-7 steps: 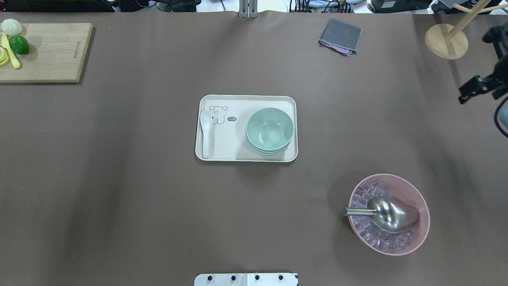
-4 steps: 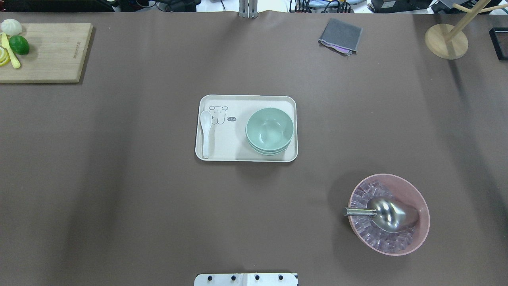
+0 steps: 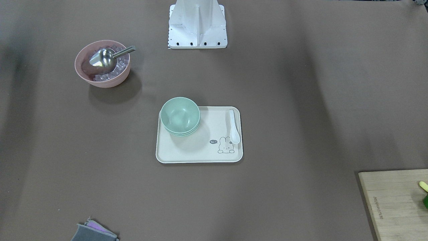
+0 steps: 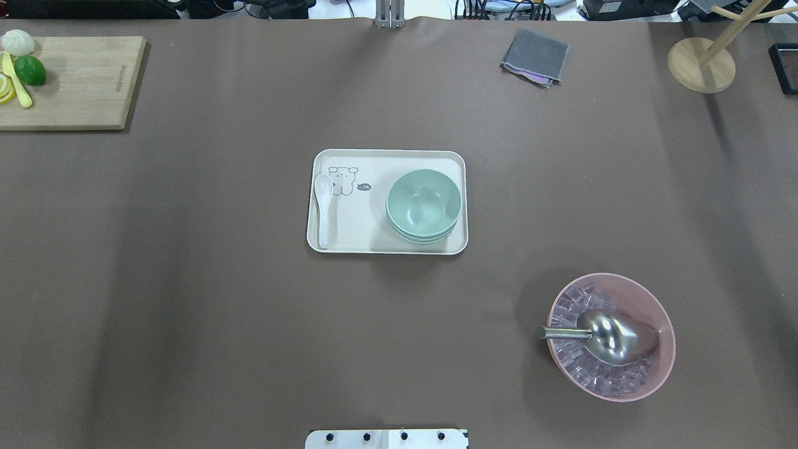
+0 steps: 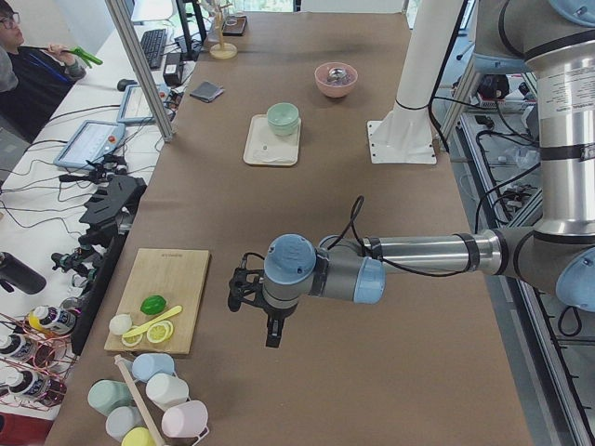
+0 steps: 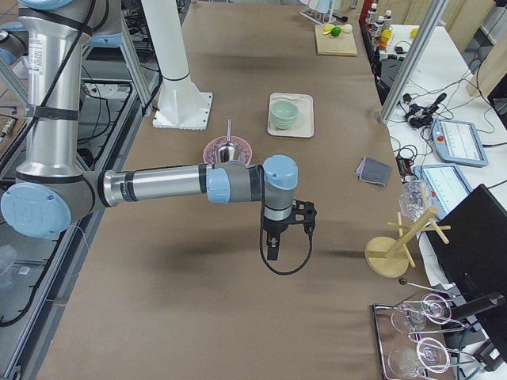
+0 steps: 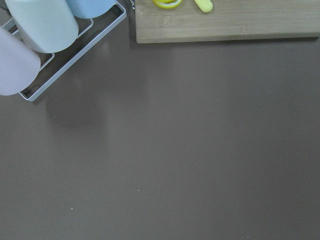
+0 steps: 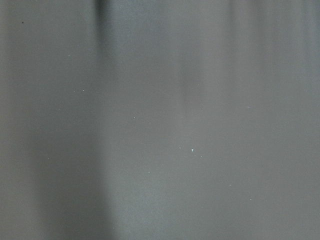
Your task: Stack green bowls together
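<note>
Green bowls (image 4: 423, 202) nested in one stack, at my right end of tray (image 4: 349, 240). My left gripper (image 5: 270, 333) and right gripper (image 6: 272, 252) hover over bare table (image 4: 187, 312), well apart from tray. Cannot tell jaw width of either.

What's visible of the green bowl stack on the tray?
The green bowls are three small, round, pale mint bowls, matte-looking, plain and smooth. They sit nested upright in one stack with their rims showing as layered edges. The stack stands on the cream tray, at the end away from the white spoon and apart from it. Only the tray touches it.
</note>
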Robot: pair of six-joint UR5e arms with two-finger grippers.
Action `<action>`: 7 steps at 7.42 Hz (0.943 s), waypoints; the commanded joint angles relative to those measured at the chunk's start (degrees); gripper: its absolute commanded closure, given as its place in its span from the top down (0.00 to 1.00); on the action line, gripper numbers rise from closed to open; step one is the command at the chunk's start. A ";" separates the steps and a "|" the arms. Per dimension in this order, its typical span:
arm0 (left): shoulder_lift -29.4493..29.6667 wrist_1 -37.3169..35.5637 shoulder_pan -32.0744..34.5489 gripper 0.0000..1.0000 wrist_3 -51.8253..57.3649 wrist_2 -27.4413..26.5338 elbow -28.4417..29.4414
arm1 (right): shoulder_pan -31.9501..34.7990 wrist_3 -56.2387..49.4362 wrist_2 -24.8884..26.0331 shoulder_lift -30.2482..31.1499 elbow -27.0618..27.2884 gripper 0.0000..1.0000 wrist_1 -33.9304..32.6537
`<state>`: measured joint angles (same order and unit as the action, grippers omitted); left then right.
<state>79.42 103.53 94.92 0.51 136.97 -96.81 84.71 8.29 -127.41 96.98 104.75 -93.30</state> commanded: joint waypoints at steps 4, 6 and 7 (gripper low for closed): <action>0.73 2.03 -0.26 0.98 2.82 0.05 -0.05 | -0.07 0.06 -0.20 0.84 -0.25 1.00 0.40; 0.13 2.38 -0.26 0.98 3.62 0.14 -0.14 | -0.16 0.15 -0.47 0.84 -0.33 1.00 0.40; 0.03 2.29 -0.26 0.98 3.62 0.14 -0.48 | -0.07 0.15 -0.64 0.84 -0.25 1.00 0.40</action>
<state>79.70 105.78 94.67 3.91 137.07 -97.02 84.60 8.42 -127.86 97.81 104.46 -92.91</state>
